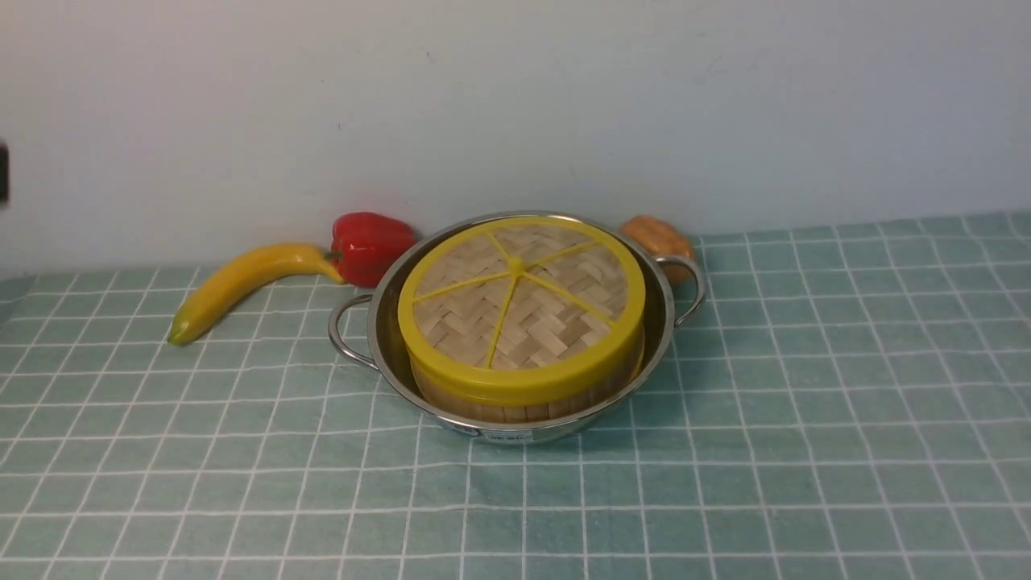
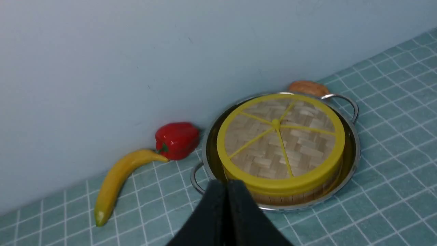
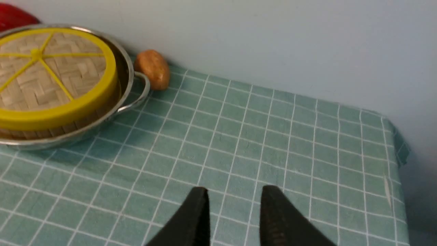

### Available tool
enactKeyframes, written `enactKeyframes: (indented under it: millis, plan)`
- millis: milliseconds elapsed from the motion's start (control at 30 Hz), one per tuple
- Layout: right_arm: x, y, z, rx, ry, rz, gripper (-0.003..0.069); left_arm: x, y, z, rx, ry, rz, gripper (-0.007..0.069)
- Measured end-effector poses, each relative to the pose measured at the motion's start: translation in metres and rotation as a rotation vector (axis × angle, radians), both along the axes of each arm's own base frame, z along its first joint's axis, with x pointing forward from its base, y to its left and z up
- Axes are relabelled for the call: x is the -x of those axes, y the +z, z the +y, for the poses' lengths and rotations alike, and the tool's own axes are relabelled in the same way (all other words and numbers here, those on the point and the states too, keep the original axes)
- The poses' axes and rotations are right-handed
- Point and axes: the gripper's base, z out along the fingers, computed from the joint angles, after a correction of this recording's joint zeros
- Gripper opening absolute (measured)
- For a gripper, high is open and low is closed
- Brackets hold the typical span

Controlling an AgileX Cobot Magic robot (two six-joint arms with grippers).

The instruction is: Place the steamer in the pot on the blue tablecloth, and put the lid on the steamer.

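- Front view: the pot sits on the tablecloth near the middle, close to the back wall. The steamer stands inside it. The lid lies on the steamer, rim over rim, and looks evenly seated. Only a bit of the left arm shows here, at the left edge, so both are clear of the stack.
- Front view, surroundings: a banana and a red pepper lie to the pot's left, the pepper just beside the rim. A brown roll sits behind the right handle. The cloth in front of the pot holds nothing.
- Left wrist view: the left gripper has its fingers pressed together with nothing between them. The pot lies ahead of the tips and near, with its left handle the closest part.
- Right wrist view: the right gripper has its jaws a narrow way apart and empty, above bare cloth. The pot is well apart from it, toward the robot's left. The cloth's right-hand edge drops away on the other side.
- Judgement: both placements look done. The stack is round and has no long axis to line up with. The left arm seems the nearer one if the lid needs a nudge. The best room for moving is the cloth in front, because the wall, pepper and roll crowd the back.
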Motion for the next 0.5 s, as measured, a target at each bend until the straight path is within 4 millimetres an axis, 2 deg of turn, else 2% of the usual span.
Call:
enactKeyframes:
  millis: [33,67,100,133,200,300,500]
  plan:
    - [0.006,-0.016,-0.002,0.002,0.01,-0.008,0.0124,0.005,-0.022,0.001,0.01,-0.002,0.012,-0.0023]
    - [0.006,-0.015,-0.002,0.001,0.011,-0.012,0.0115,0.006,-0.026,0.002,0.007,-0.002,0.019,-0.0023]
    - [0.012,-0.034,-0.005,0.005,0.019,-0.012,0.0057,0.01,-0.05,0.002,0.025,-0.005,0.033,-0.0023]
    - [0.016,-0.044,-0.006,0.004,0.026,-0.022,0.0018,0.014,-0.07,0.003,0.046,-0.007,0.049,-0.0022]
    - [0.023,-0.063,-0.009,0.002,0.037,-0.036,-0.0013,0.019,-0.093,0.003,0.079,-0.012,0.05,-0.0022]
    - [0.031,-0.079,-0.011,-0.009,0.051,-0.076,-0.0015,0.022,-0.108,0.003,0.115,-0.022,0.012,-0.0019]
    - [0.036,-0.085,-0.011,-0.048,0.07,-0.094,-0.0013,0.022,-0.11,0.001,0.174,-0.03,-0.052,-0.0008]
